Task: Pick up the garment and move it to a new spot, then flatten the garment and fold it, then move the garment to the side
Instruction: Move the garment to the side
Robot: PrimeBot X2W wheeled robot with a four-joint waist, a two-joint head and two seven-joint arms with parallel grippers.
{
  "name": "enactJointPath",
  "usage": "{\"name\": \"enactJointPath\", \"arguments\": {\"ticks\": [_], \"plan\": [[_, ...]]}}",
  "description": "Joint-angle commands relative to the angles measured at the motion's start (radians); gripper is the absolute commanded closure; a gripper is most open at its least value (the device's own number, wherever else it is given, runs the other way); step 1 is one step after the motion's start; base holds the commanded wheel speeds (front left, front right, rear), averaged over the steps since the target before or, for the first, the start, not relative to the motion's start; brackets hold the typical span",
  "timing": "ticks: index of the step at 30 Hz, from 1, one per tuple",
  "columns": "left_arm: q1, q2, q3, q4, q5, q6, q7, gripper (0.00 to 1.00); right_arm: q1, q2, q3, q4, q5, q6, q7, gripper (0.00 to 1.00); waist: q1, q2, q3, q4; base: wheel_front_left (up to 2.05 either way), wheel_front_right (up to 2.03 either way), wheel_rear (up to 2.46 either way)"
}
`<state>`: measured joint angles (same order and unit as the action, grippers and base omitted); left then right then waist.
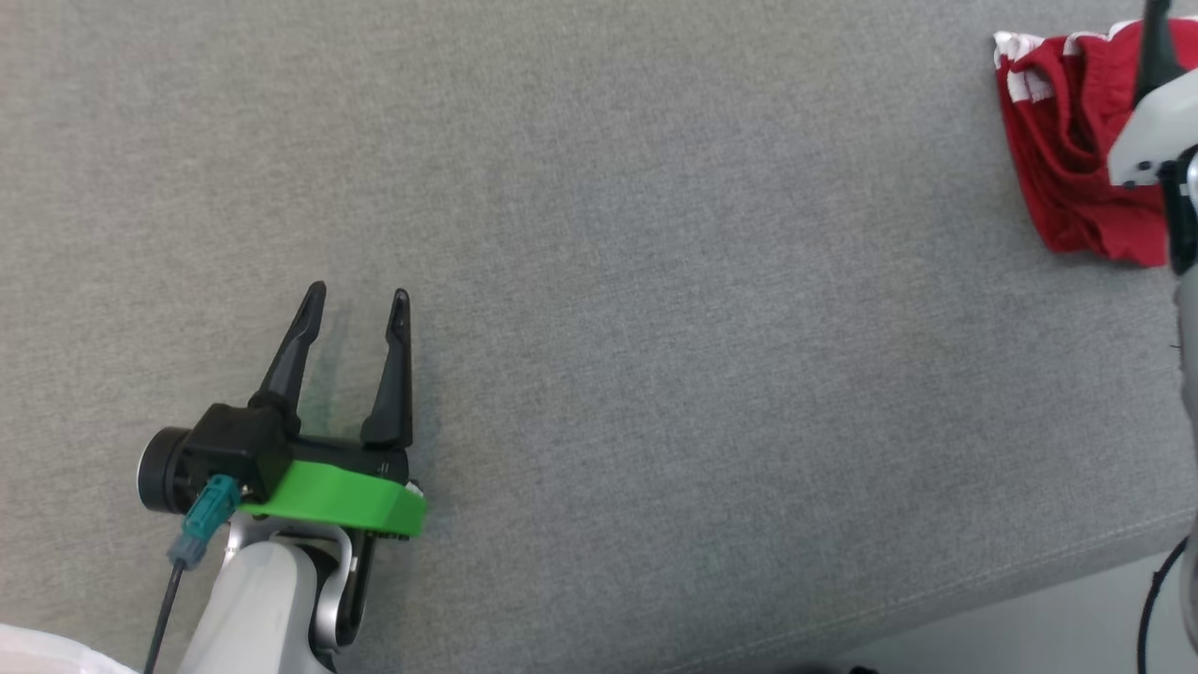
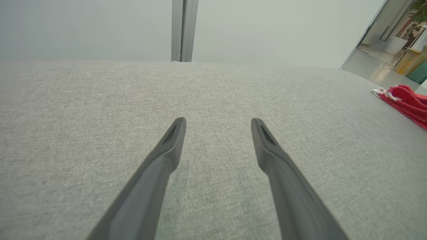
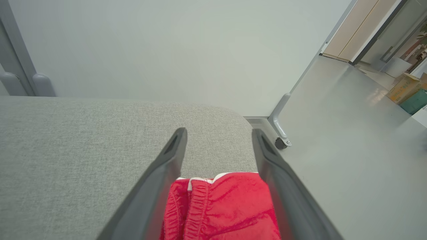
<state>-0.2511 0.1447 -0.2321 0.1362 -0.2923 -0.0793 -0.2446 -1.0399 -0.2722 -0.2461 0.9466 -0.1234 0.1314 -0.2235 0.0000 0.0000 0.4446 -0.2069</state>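
Observation:
The garment (image 1: 1067,140) is a red piece with white trim, lying folded and bunched at the far right of the grey cushion (image 1: 599,281). My right gripper (image 3: 219,133) stands open over it, and the red cloth (image 3: 220,206) lies between and below its two fingers, not pinched. In the head view one right finger (image 1: 1157,47) and the pale wrist cover part of the garment. My left gripper (image 1: 358,300) is open and holds nothing, low over the cushion at the lower left, far from the garment (image 2: 405,103).
The cushion's right edge drops to a pale floor (image 3: 350,150), where a frame foot with a caster (image 3: 280,141) stands. A pale wall (image 3: 166,50) rises behind the cushion. Boxes (image 3: 405,90) stand far off on the floor. The cushion's front edge (image 1: 1029,580) runs at lower right.

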Motion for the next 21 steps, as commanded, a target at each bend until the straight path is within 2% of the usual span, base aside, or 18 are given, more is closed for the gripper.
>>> {"name": "enactJointPath", "arguments": {"ticks": [1,9,14,21], "plan": [[-0.001,-0.001,0.009,0.014,-0.008,0.002,-0.007,0.0,0.003,0.015,0.019,-0.007,0.003,-0.001,-0.012,0.0,0.0,0.0,-0.056,0.021,0.0,0.0,0.0],[0.034,-0.021,0.06,0.095,-0.043,0.007,-0.022,0.0,0.086,0.099,0.116,-0.055,0.05,-0.001,-0.036,0.0,0.0,0.0,-0.186,0.08,0.0,0.0,0.0],[0.073,-0.033,0.103,0.113,-0.037,0.009,-0.021,0.0,0.187,0.142,0.135,-0.112,0.072,-0.001,-0.041,0.0,0.0,0.0,-0.256,0.115,0.0,0.0,0.0],[0.157,-0.059,0.169,0.107,-0.031,0.002,-0.021,0.0,0.413,0.205,0.135,-0.292,0.135,-0.001,-0.042,0.0,0.0,0.0,-0.331,0.155,0.0,0.0,0.0]]}}
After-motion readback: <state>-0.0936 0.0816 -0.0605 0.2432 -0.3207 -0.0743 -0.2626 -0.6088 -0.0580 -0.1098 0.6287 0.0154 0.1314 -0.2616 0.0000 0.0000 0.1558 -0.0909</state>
